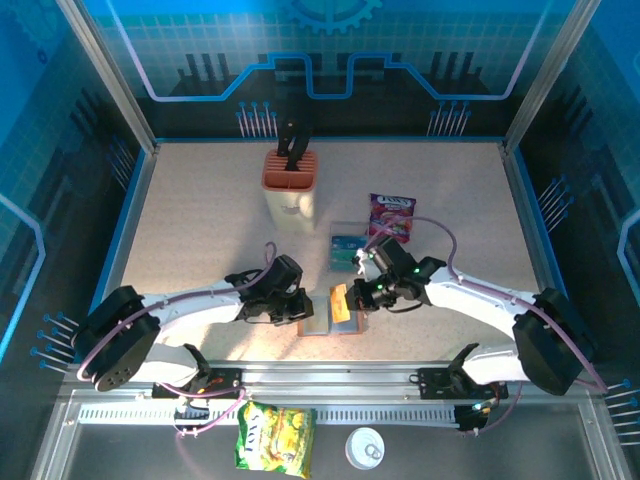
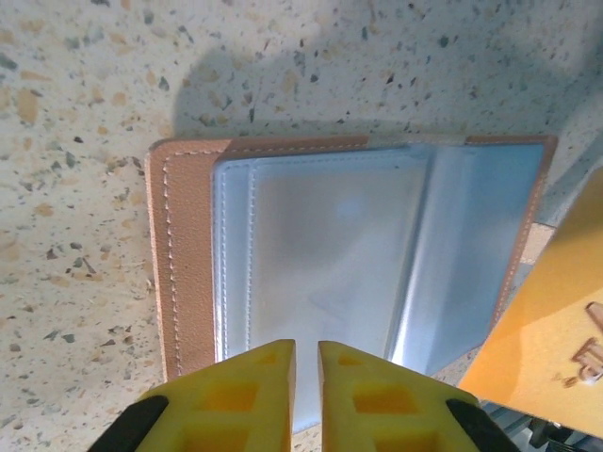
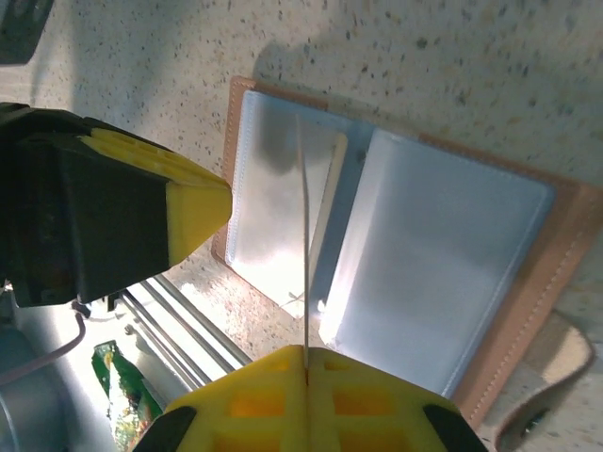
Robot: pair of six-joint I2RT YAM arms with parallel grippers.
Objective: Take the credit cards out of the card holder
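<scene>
Right gripper [image 3: 306, 356] pinches thin orange plastic card [image 2: 556, 330]; left gripper [image 2: 304, 350] barely parted over tan leather card holder [image 2: 184, 254], axis 9–3.

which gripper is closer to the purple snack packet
Right. The right gripper, holding an orange card, is in front of the purple snack packet; the left gripper sits farther left, across the wallet.

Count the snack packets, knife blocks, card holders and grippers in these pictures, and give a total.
Snack packets: 2, purple packet and yellow packet
Knife block: 1
Card holder: 1
Grippers: 2, left gripper and right gripper
Total: 6
</scene>
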